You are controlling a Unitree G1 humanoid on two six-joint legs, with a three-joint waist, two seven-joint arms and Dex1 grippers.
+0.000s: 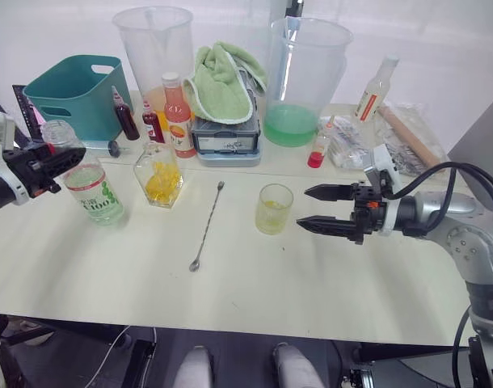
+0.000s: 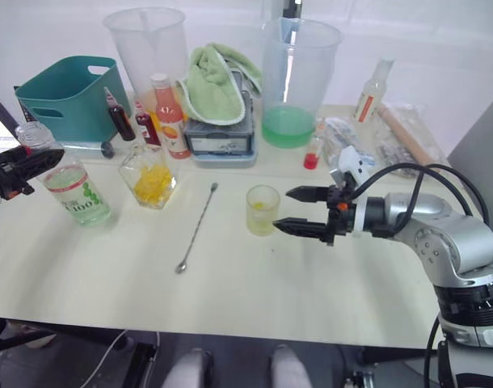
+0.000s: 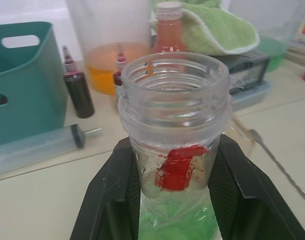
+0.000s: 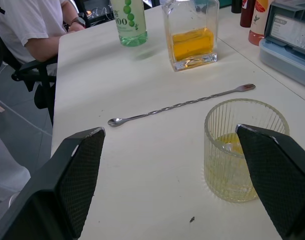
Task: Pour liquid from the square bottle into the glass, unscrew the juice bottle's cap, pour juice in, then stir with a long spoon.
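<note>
Yellow liquid already in the glass [image 1: 274, 208], so first pour judged done; square bottle [image 1: 160, 174] back upright on the table [image 1: 311, 283], well left of the glass. Juice bottle [image 1: 89, 186] open-mouthed, no cap on its threaded neck, held off the table near the table's left edge. Left gripper [image 3: 175, 200] clamped on that neck, just under the threads. Juice already poured, only stirring left to do. Long spoon [image 1: 206, 227] lying flat between square bottle and glass, untouched. Right gripper [image 1: 315, 208] spread wide, hovering just beside the glass, holding nothing. Right wrist view adds a seated person [image 4: 32, 30] at the table's far end. Left wrist view adds a syringe [image 3: 37, 147] beside the teal bin [image 3: 22, 80].
</note>
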